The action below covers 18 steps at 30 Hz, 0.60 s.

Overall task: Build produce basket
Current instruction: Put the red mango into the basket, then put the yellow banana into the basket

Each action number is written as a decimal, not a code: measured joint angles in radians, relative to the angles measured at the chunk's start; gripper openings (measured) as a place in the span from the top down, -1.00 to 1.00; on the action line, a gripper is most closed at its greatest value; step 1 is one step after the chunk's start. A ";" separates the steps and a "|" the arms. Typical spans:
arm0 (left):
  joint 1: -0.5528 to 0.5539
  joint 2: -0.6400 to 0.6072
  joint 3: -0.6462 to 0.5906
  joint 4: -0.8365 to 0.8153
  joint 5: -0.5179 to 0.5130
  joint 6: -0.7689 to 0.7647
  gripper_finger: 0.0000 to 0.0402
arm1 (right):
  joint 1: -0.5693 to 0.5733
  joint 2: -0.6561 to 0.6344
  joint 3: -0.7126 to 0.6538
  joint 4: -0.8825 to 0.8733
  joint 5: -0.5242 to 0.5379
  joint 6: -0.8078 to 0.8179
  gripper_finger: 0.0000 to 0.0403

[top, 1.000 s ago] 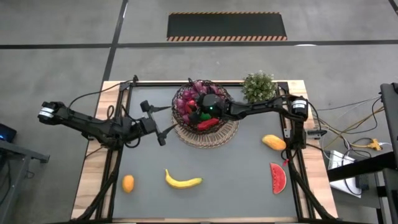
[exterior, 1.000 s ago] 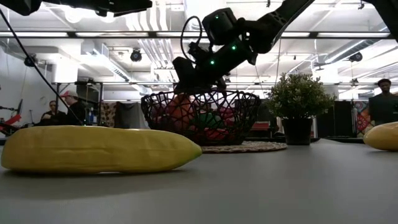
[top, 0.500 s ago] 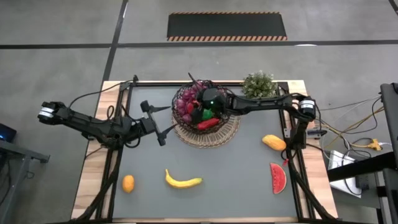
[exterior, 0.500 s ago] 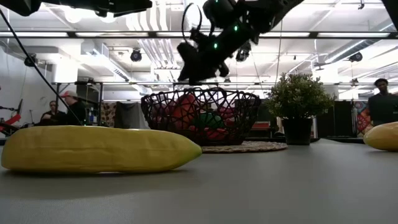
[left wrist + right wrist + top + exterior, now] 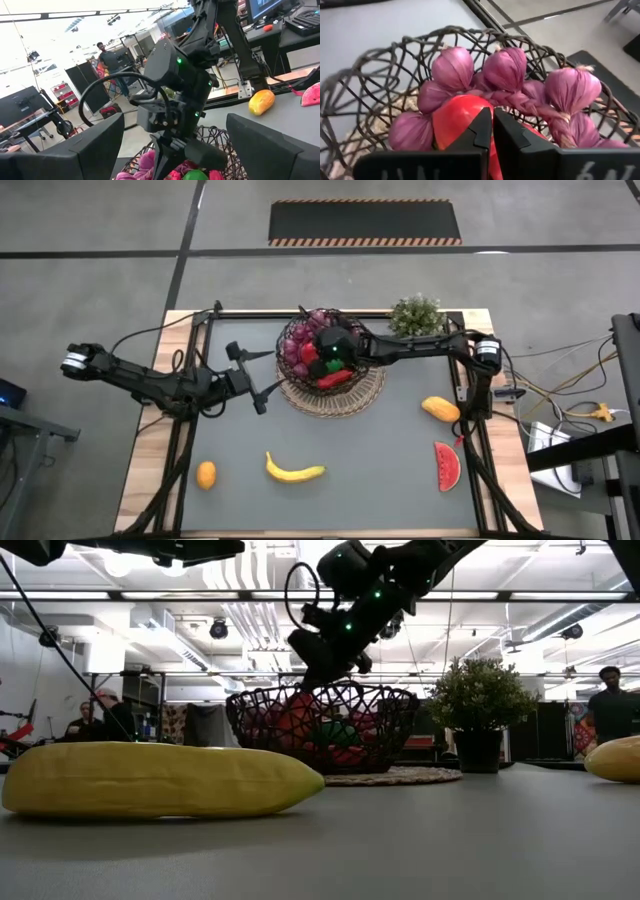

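Right gripper (image 5: 492,131): its two dark fingers (image 5: 475,131) are pressed together with only a hairline seam between them and nothing held, poised over the round dark brown open-wire basket (image 5: 380,75). Directly beyond the fingertips lie a glossy red rounded fruit (image 5: 455,117) and a braided bunch of purple bulb-shaped pieces (image 5: 507,67), both inside the basket. In the high view the right gripper (image 5: 322,358) sits above the basket's (image 5: 292,332) middle, the arm reaching in from the table's right edge.

The basket rests on a flat round woven tan mat (image 5: 345,402) at the far centre of the grey table (image 5: 370,455); red, green and purple produce shows inside it. Just right of the basket stands a bushy green potted plant (image 5: 416,317).

Left gripper (image 5: 262,396): fingers spread wide, empty, over bare table just left of the basket; its arm extends in from the left.

Loose on the table: a yellow banana (image 5: 293,470) near the front centre, a small orange fruit (image 5: 205,474) to its left, a yellow-orange mango-shaped piece (image 5: 440,409) at right, and a red watermelon slice (image 5: 447,465) nearer the front right.
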 joint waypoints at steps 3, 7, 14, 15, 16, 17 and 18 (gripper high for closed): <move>0.000 0.000 0.000 0.003 0.000 0.000 -0.65 | 0.000 0.020 0.002 0.029 0.002 0.000 0.96; 0.000 0.000 0.000 0.004 0.000 0.000 -0.65 | 0.000 0.026 0.007 0.034 0.003 -0.001 0.96; 0.000 0.000 0.000 0.007 0.000 0.001 -0.65 | 0.002 -0.009 0.016 0.004 -0.015 -0.019 0.96; 0.000 0.001 0.000 0.008 0.000 0.001 -0.65 | 0.003 -0.019 0.017 -0.003 -0.015 -0.024 0.96; 0.000 0.001 -0.001 0.007 0.000 0.001 -0.65 | 0.003 -0.031 0.018 -0.008 -0.015 -0.024 0.96; 0.000 0.001 -0.002 0.005 0.000 0.001 -0.65 | 0.006 -0.042 0.018 -0.017 -0.015 -0.026 0.96; 0.000 0.003 -0.002 0.007 0.000 0.001 -0.65 | 0.008 -0.056 0.018 -0.029 -0.013 -0.028 0.96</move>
